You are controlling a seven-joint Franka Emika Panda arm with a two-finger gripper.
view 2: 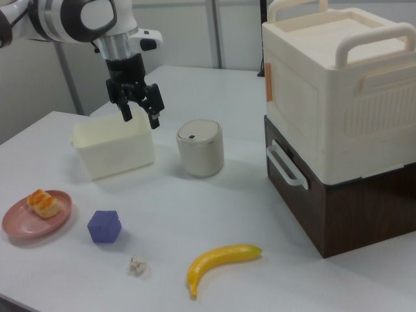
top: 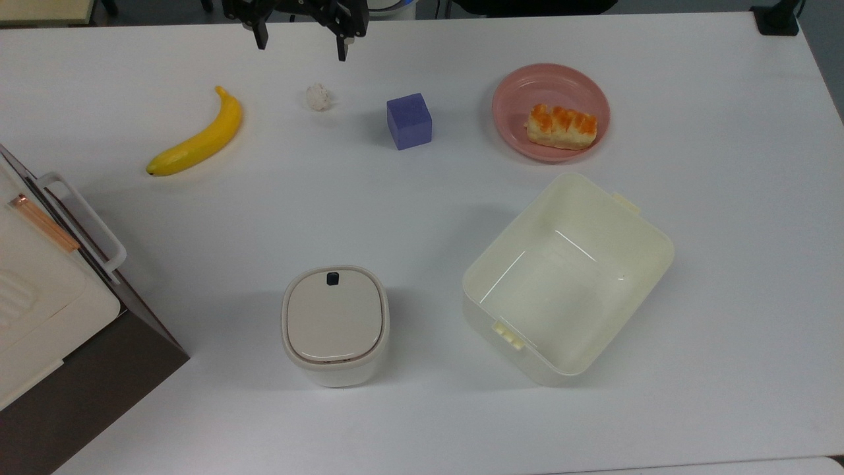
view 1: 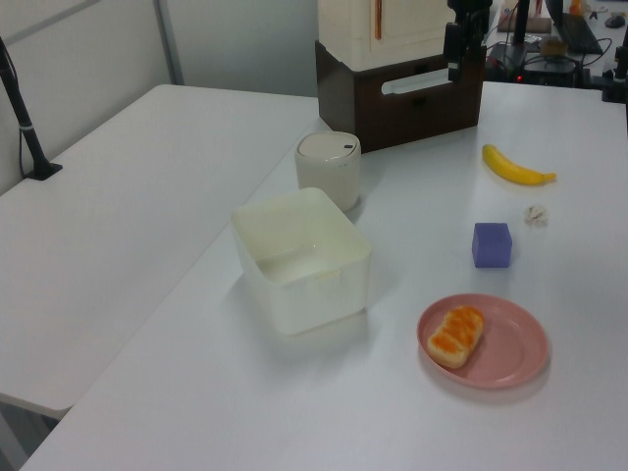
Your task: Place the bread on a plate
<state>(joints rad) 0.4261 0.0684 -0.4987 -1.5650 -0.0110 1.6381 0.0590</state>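
Glossy orange-brown bread loaf [top: 561, 127] lying on round pink plastic plate [top: 521, 89].
Long axis crosswise in top view; empty jaws spread, well apart from it.

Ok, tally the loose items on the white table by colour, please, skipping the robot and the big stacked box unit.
Yellow: 1, curved yellow banana
White: 1, small lumpy white ball
Purple: 1, purple cube
Pink: 1, round pink plate
Orange-brown: 1, glazed bread loaf
Cream: 2, lidded round canister, open rectangular tub
Total: 7

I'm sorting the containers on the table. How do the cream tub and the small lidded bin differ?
The tub is open-topped and shows its bare inside; the bin is shut under a flat lid with a dark button. The tub is wider and squarish; the bin is narrower and rounded. Both are pale and stand upright on the table.
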